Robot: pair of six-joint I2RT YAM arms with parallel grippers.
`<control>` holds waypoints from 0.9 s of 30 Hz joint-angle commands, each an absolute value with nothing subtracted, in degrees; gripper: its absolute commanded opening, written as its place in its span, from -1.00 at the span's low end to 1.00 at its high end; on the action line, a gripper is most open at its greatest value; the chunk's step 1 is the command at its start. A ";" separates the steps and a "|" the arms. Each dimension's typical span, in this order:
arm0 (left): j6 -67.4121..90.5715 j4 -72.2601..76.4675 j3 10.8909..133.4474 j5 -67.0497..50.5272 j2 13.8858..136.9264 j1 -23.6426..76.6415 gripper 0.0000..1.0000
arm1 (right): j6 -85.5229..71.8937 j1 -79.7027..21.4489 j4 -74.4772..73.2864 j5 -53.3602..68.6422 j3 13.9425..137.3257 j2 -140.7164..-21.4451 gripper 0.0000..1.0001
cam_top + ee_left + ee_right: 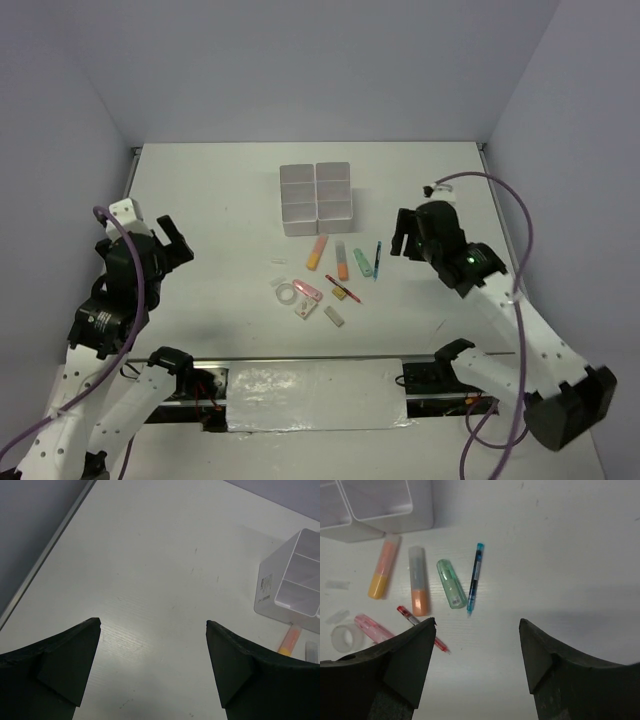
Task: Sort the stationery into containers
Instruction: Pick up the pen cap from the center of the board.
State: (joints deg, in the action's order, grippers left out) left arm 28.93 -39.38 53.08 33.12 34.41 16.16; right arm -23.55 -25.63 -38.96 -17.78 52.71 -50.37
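The white six-box container block point(316, 197) stands at the table's middle back, its boxes looking empty. Just in front lie an orange highlighter point(317, 252), a peach highlighter point(342, 262), a green highlighter point(362, 262), a blue pen point(377, 260), a red pen point(343, 289), a clear tape ring point(288, 294) and white and pink erasers point(308, 308). My right gripper point(405, 235) is open and empty, hovering right of the blue pen point(475, 577). My left gripper point(172, 243) is open and empty, well left of the items, over bare table.
The table's left edge rail point(45, 560) runs beside the left gripper. The container block's corner point(295, 587) shows at the right of the left wrist view. Purple-grey walls enclose the table at the back and on both sides.
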 commanded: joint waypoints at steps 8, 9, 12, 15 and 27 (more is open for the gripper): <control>27.69 -36.91 52.91 28.74 37.35 17.93 0.99 | -16.44 -30.05 -29.00 -5.10 52.20 -67.92 0.06; 27.60 -36.83 53.00 28.22 37.70 18.02 0.99 | -15.91 -30.84 -29.09 -5.27 52.12 -68.55 0.01; 27.42 -37.44 53.53 24.18 40.16 18.02 0.99 | -10.57 -34.71 -29.79 -3.52 51.77 -70.13 0.01; 26.81 -36.48 52.82 19.08 42.44 18.02 0.99 | -8.97 -38.40 -30.76 -4.39 51.85 -71.89 0.04; 26.72 -36.74 52.91 16.71 46.06 17.93 0.99 | -9.58 -41.04 -29.18 -6.23 52.38 -76.65 0.00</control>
State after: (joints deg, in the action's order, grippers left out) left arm 28.38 -38.76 53.08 18.90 46.72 17.78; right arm -9.54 -40.64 -32.05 -5.17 51.64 -77.91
